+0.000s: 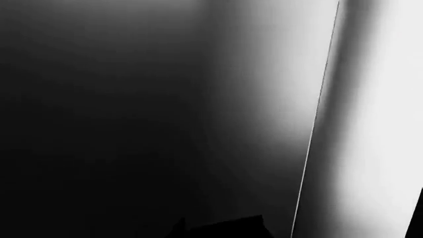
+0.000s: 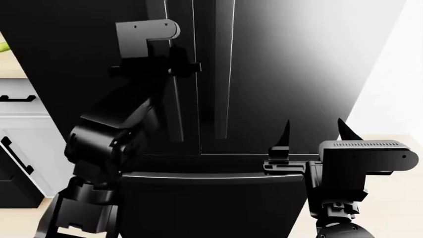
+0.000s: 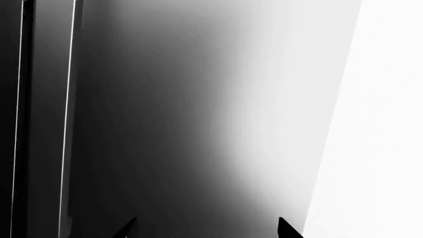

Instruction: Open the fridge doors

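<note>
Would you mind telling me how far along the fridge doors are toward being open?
Nothing looks done yet: the fridge doors look shut, meeting at the centre seam. In hand: the left claw is up at the left door's vertical handle; whether it grips is unclear. The right claw hangs open, apart from the right door. Both doors remain to be pulled open.

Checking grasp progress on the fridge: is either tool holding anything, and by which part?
The right tool is open and empty. The left arm is up at the left door's handle; a grip cannot be told.
</note>
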Available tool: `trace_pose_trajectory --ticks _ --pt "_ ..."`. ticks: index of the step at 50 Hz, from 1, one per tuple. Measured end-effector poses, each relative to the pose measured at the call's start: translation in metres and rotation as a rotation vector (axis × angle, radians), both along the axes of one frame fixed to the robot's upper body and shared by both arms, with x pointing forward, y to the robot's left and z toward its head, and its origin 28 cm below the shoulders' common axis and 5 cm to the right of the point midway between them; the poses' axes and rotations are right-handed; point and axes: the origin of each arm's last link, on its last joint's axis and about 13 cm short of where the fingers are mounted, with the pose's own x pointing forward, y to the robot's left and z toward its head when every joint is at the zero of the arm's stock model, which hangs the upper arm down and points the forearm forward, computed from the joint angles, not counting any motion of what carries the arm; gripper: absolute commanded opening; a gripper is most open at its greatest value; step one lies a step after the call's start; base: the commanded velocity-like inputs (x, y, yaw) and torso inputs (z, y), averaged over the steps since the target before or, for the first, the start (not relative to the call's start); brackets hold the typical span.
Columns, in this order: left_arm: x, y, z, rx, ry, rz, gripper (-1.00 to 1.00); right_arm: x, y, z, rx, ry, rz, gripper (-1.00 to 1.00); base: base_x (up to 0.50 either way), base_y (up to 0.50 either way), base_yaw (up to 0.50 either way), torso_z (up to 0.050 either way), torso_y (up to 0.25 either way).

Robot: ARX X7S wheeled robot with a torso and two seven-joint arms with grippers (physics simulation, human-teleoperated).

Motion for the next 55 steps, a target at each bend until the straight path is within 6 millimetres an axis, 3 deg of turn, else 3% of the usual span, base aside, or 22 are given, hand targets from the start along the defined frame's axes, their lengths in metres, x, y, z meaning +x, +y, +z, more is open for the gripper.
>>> trace_pose_trajectory --ticks 12,34,45,55 --pt "-0.03 0.015 -0.003 -0.061 -0.012 -0.042 -1.0 -0.001 0.0 -0.002 0.003 0.001 0.001 1.0 0.0 0.0 0.0 0.0 0.002" --pt "-0.109 0.063 -0.008 -0.213 -0.061 -0.11 -1.0 -0.004 0.002 -0.003 0.003 -0.001 0.012 1.0 0.0 0.0 0.0 0.001 0.004" --pt "-0.138 0.085 0.015 -0.245 -0.052 -0.103 -1.0 -0.004 0.003 -0.002 -0.002 -0.003 0.02 1.0 0.0 0.0 0.0 0.002 0.006" --pt "-0.161 0.101 0.034 -0.134 -0.052 -0.038 -1.0 -0.005 0.004 0.0 -0.004 -0.007 0.025 1.0 0.0 0.0 0.0 0.003 0.007"
